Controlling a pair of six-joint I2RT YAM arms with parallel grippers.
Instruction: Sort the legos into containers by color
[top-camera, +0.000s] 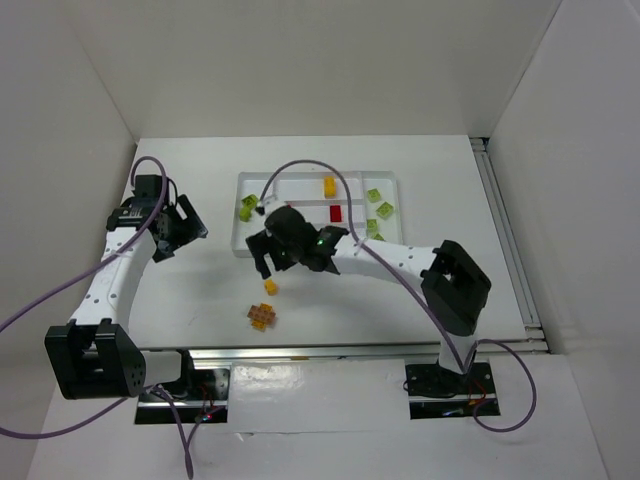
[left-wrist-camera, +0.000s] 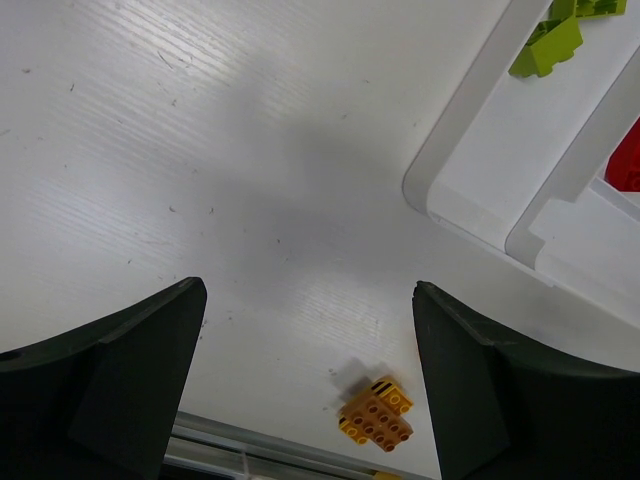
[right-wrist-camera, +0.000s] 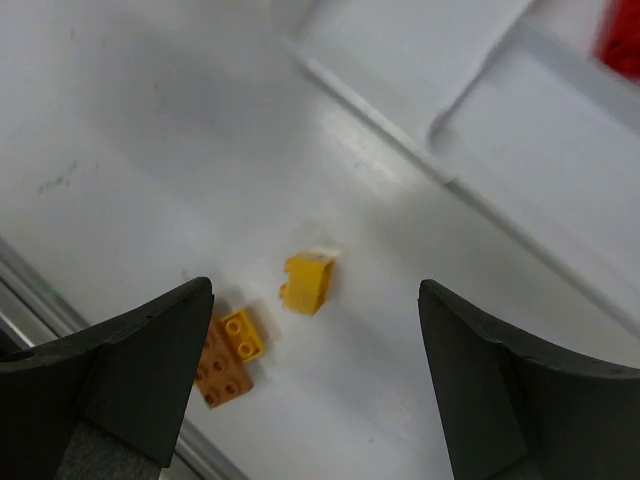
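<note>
Left wrist view: red brick (left-wrist-camera: 628, 160) cut by right edge, only sliver shows. Green brick (left-wrist-camera: 600, 6) clipped by top edge. Tray (left-wrist-camera: 470, 130) runs out of frame. Yellow scrap (left-wrist-camera: 385, 476) at bottom edge, too little to identify.
Right wrist view: red brick blurred, clipped at corner. Orange brick cluster (right-wrist-camera: 225, 370) meets my finger (right-wrist-camera: 120, 390); can't tell if more lies behind.
Top view: my right arm (top-camera: 400, 262) covers tray's near-left part.

No legible text, labels, brands or numbers in any of the three views; nothing readable on the legos (top-camera: 262, 316), tray (top-camera: 300, 188) or table (top-camera: 190, 290).
</note>
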